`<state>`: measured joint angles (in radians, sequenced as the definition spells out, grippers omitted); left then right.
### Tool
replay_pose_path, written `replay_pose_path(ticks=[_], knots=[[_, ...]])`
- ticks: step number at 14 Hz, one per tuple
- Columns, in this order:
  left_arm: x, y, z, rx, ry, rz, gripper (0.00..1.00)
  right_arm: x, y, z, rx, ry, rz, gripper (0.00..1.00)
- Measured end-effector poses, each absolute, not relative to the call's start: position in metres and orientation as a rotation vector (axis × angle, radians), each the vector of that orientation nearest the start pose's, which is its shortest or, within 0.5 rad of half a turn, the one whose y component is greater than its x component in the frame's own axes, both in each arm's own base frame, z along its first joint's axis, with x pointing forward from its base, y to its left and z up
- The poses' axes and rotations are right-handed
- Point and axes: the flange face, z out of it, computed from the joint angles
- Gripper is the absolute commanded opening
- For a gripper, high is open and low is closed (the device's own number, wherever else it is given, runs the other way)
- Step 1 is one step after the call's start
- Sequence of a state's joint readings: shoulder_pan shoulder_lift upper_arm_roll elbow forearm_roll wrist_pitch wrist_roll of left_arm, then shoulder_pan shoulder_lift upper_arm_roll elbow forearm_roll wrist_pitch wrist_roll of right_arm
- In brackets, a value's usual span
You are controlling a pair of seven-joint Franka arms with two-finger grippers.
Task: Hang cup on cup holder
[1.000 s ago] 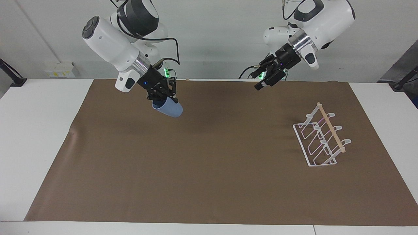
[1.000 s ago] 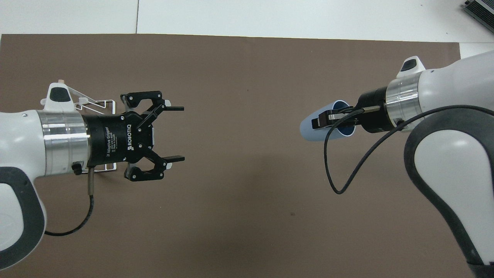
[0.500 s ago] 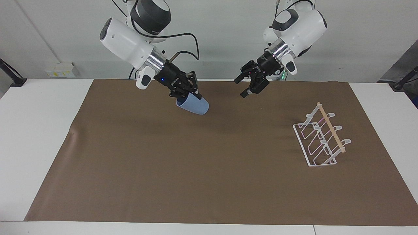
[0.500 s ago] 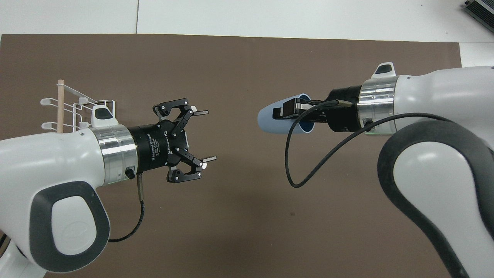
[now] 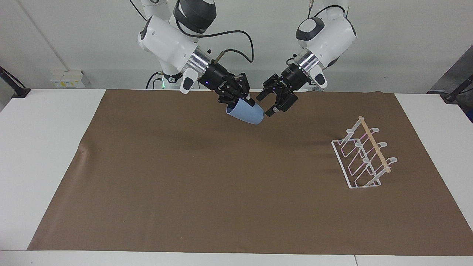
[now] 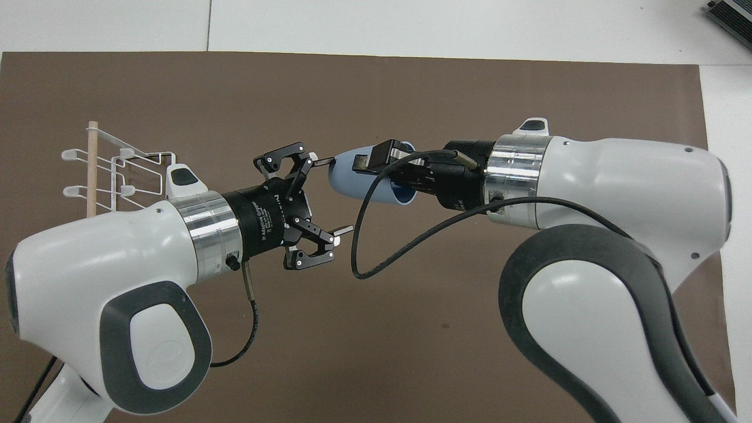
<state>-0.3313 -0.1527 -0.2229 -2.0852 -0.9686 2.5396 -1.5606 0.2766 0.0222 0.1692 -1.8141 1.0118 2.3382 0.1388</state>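
Note:
The light-blue cup [image 5: 247,113] [image 6: 348,178] hangs tilted in the air over the part of the mat nearest the robots, near its middle. My right gripper [image 5: 239,100] [image 6: 369,164] is shut on its rim, one finger inside the mouth. The cup's base points at my left gripper [image 5: 266,105] [image 6: 336,195], which is open and level with that base, a small gap away. The white wire cup holder [image 5: 364,157] [image 6: 120,173] with its wooden dowel stands on the mat toward the left arm's end; nothing hangs on it.
A brown mat [image 5: 221,184] covers most of the white table [image 5: 40,147]. A black cable [image 6: 376,235] loops down from the right wrist between the two grippers.
Both arms have swung toward the middle. The right gripper carried the cup toward the left gripper, and the open left gripper came away from over the cup holder to meet it.

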Motion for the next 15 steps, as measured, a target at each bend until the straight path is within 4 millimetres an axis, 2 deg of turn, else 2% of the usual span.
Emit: replay_pose_path(ticks=[5,11,13,14,15], knots=[[0.478,-0.288,0.56,1.511,1.651,-0.404,1.0,0.546,0.278,0.582,-2.093,0.305,-0.197,0.0],[0.488,-0.29,0.562,1.581,1.557,-0.338,1.0,0.539,0.291,0.584,-2.071,0.331,-0.19,0.0],[0.489,-0.29,0.562,1.586,1.552,-0.335,0.89,0.539,0.291,0.583,-2.071,0.332,-0.189,0.0],[0.489,-0.29,0.561,1.586,1.553,-0.335,0.79,0.539,0.291,0.583,-2.072,0.332,-0.189,0.0],[0.489,-0.289,0.561,1.585,1.554,-0.335,0.61,0.539,0.291,0.583,-2.072,0.333,-0.189,0.0]])
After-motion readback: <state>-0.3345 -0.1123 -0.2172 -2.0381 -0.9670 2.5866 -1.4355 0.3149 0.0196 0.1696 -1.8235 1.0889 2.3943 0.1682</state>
